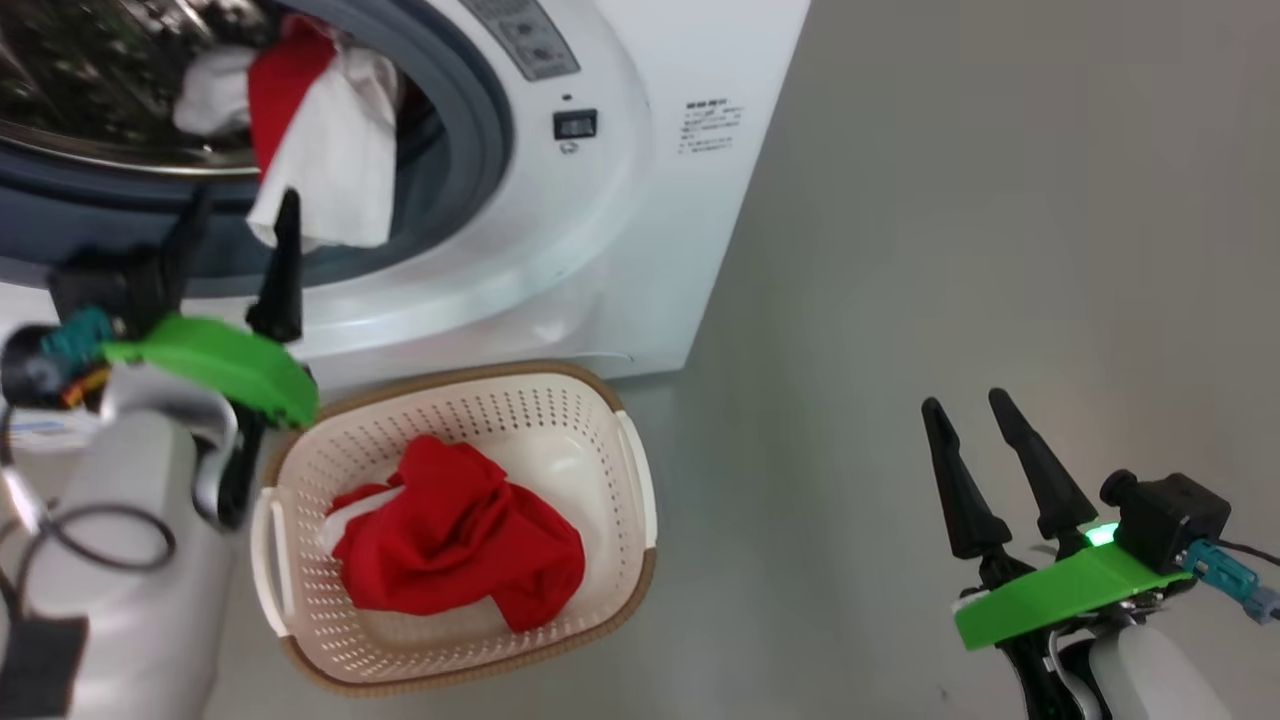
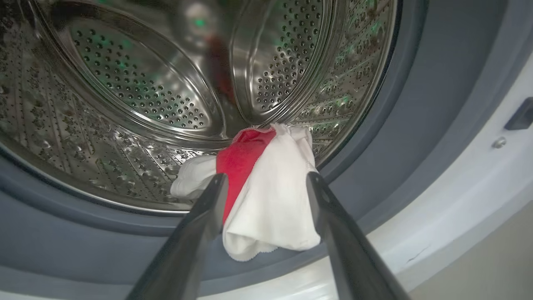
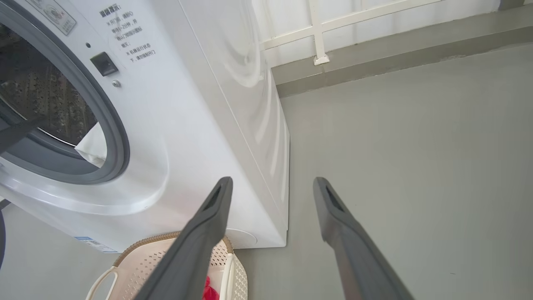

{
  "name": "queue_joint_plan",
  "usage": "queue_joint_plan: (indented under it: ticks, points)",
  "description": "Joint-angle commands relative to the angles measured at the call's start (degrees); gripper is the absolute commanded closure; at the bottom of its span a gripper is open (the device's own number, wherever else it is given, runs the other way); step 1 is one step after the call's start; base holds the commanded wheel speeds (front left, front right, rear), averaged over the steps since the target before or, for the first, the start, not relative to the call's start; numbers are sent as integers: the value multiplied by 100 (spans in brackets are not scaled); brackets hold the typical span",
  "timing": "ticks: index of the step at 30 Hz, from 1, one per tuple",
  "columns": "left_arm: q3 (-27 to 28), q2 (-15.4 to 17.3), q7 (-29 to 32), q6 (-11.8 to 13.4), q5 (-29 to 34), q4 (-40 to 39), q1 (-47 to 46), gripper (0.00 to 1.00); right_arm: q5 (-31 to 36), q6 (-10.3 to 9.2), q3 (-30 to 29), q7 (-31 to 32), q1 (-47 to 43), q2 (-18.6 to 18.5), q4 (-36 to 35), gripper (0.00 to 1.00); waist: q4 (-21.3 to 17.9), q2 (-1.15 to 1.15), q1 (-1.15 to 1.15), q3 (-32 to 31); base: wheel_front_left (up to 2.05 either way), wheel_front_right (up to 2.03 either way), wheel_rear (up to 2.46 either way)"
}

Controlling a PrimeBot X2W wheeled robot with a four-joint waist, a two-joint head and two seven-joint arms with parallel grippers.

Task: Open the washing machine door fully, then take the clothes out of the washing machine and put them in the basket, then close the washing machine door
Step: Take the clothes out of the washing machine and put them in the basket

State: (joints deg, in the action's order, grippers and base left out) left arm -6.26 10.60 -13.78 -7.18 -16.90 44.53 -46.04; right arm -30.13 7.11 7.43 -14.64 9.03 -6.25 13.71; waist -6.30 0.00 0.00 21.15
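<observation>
I judge the job about halfway through. The washer (image 1: 640, 200) has its mouth uncovered at the upper left of the head view, so I take the door-opening step as done. One red garment (image 1: 460, 540) already lies crumpled in the basket (image 1: 520, 410), which stands on the floor (image 1: 950, 250) just in front of the machine, lower centre. A second red-and-white garment (image 1: 320, 150) is not out yet. It hangs over the lip of the drum (image 2: 125, 83) and down across the grey ring (image 2: 416, 104). That piece has to go to the basket, and then the door has to be shut. My left fingers (image 1: 285, 250) are spread wide at the mouth, one on each side of the hanging cloth, with nothing gripped. In the left wrist view the white fold sits between them at centre, and I cannot tell whether either finger touches it. My right fingers (image 1: 955, 480) are also wide apart and empty, at the lower right over bare floor, well clear of machine and basket.
</observation>
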Motion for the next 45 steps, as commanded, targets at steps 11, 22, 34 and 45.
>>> queue_joint_plan:
  ticks: [11, 22, 34, 45]
  points:
    - [-692, 607, 139, -31, -489, 1371, -1624, 0, 82, 37, 142, -36, 306, 127, -176, 0, -534, 0, 0, 735, 0, 0, 0]
    - [-1069, 979, 430, -31, -1003, 2247, -2411, 0, 91, 37, 257, -36, 393, 185, -216, 0, -763, 0, 0, 973, 0, 0, 0]
    - [-1635, 1170, 636, -31, -1414, 2387, -2504, 91, 94, 37, 364, -36, 416, 215, -218, 0, -840, 0, 0, 992, 0, 0, 0]
    - [-1888, 1139, 76, -31, -1786, 2442, -2471, 100, 113, 37, 344, -36, 436, 207, -181, 0, -709, 0, 0, 870, 0, 0, 0]
